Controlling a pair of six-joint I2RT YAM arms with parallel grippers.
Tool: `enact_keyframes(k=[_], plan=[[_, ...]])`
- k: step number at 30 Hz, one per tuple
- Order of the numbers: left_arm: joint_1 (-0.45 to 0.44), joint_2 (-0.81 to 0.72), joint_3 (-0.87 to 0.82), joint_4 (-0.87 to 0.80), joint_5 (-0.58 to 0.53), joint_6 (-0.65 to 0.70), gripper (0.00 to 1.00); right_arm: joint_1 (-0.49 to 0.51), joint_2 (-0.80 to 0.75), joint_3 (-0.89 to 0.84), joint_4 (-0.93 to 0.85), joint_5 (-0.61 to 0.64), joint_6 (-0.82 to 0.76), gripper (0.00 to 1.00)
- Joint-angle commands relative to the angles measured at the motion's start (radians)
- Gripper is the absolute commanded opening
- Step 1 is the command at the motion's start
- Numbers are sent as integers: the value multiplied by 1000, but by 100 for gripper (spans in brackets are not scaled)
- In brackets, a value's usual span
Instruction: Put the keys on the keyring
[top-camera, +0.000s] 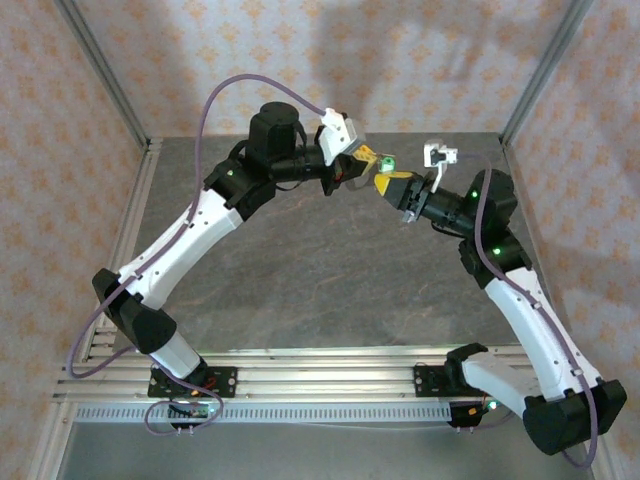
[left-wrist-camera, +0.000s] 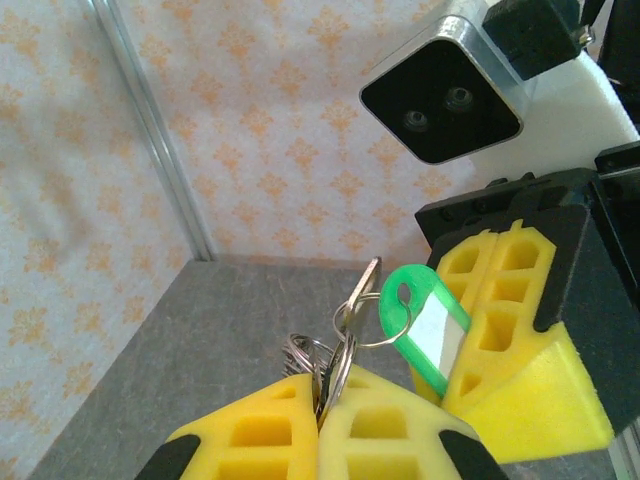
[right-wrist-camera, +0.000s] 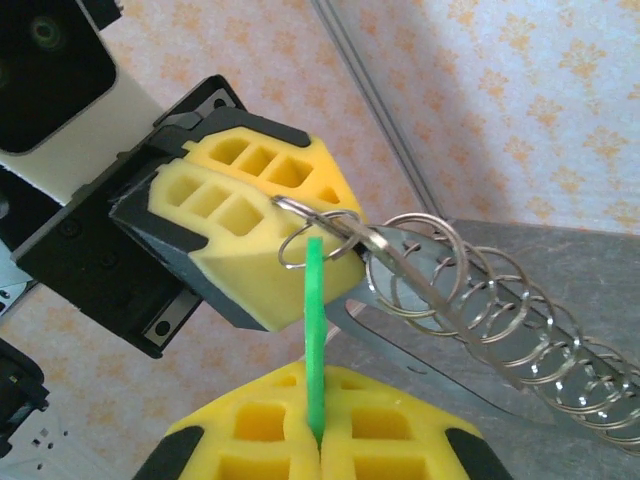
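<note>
Keyring of silvery wire split rings (left-wrist-camera: 305, 355) hangs in mid-air above the grey stone-patterned table (top-camera: 300, 270), pinched between the closed yellow foam fingers of the left gripper (top-camera: 360, 158), probably to anchor it steadily. Just right of it, a bright green plastic tag with a white label (left-wrist-camera: 432, 335) hooks through a small ring, and the right gripper (right-wrist-camera: 318, 430) is clamped on the tag's edge, seemingly to steer it along the wire. A flat silvery key (right-wrist-camera: 420, 350) and a chain of further rings (right-wrist-camera: 500, 320) dangle from the same cluster.
</note>
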Motion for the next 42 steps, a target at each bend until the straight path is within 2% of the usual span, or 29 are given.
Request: enact_keyframes(k=[1,11,18,23,29,38,40,42], plan=[[15,-16,13,2,-31,20,0,-25,-37,25,-22,20,-33,0],[15,-14,12,-6,-6,19,0,-30,43,141,-34,-62,-16,0],[15,-15,9,-2,-14,17,0,-31,58,182,-74,-19,-52,0],[15,-21,-11,4,-47,17,0,-47,60,184,-78,-6,-53,0],[15,-22,-37,21,-143,3,0,-58,70,169,-69,-8,-26,0],[15,6,-52,5,-190,9,0,-64,120,184,-19,-6,61,0],[15,13,-57,8,-200,1,7,-64,142,194,-18,0,74,0],[18,20,-65,15,-205,-13,22,-64,165,205,-22,3,80,0]])
